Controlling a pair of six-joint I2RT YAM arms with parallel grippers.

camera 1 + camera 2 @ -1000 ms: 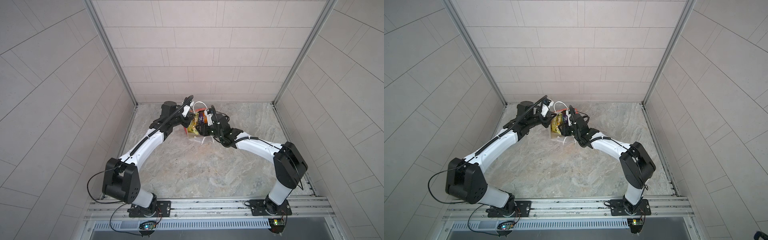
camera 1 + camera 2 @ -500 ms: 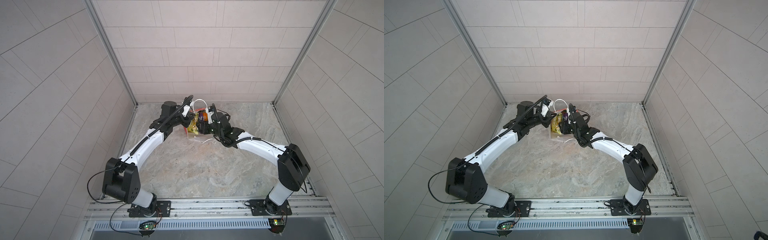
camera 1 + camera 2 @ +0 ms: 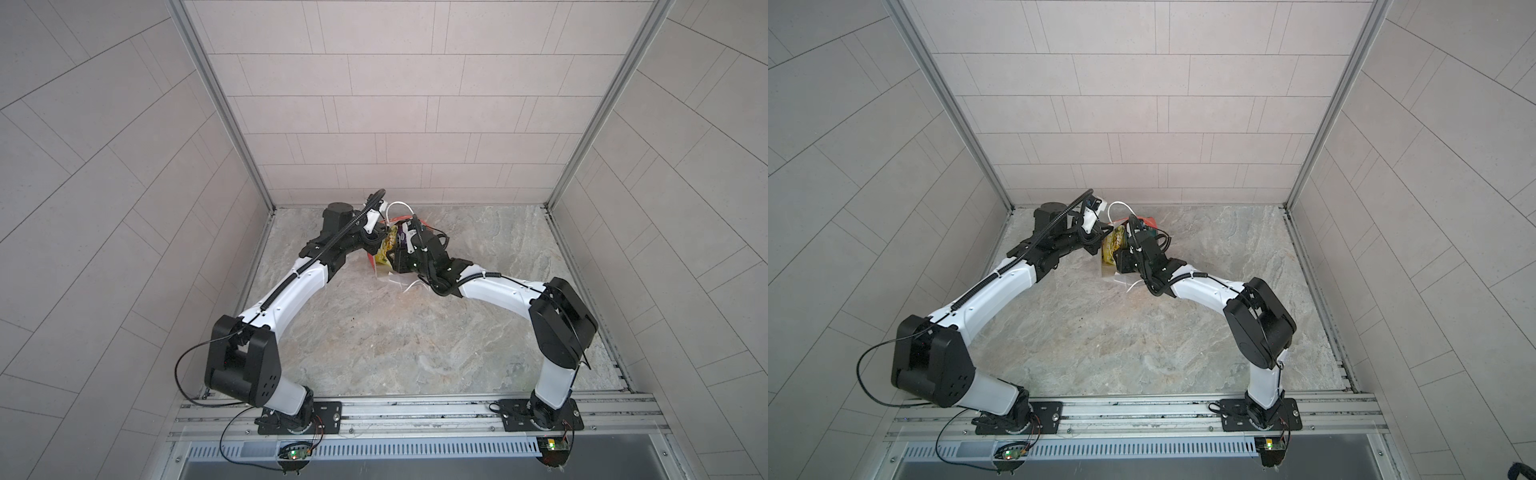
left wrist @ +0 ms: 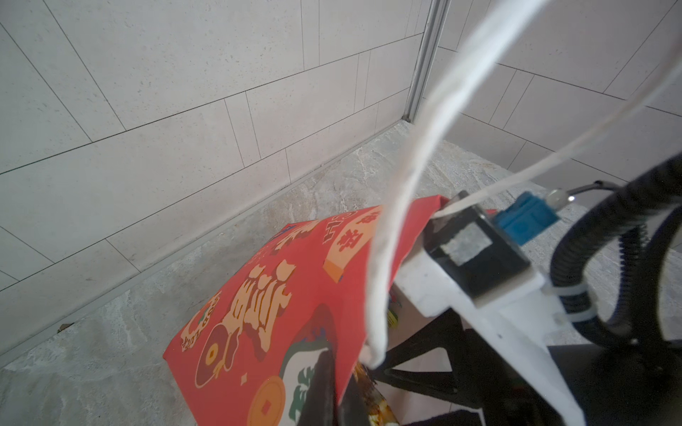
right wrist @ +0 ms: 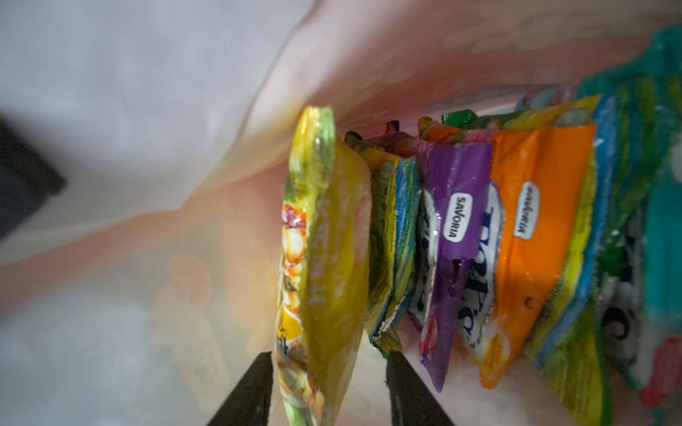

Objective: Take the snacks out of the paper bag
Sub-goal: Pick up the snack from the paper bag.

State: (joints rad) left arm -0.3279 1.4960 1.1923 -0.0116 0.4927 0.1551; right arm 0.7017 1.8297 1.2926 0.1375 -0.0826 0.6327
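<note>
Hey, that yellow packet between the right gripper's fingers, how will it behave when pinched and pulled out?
The yellow packet looks thin and creased, so it will probably flex rather than stay stiff. Its glossy film may slip in the right gripper. The neighbouring packet sits close beside it, so it might drag along out of the paper bag.

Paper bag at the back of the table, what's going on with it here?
The left end effector is shut on the rim of the red paper bag. The right end effector is inside it, jaws open either side of a yellow packet, not yet gripping. The other packets stand packed beside it in the bag.
</note>
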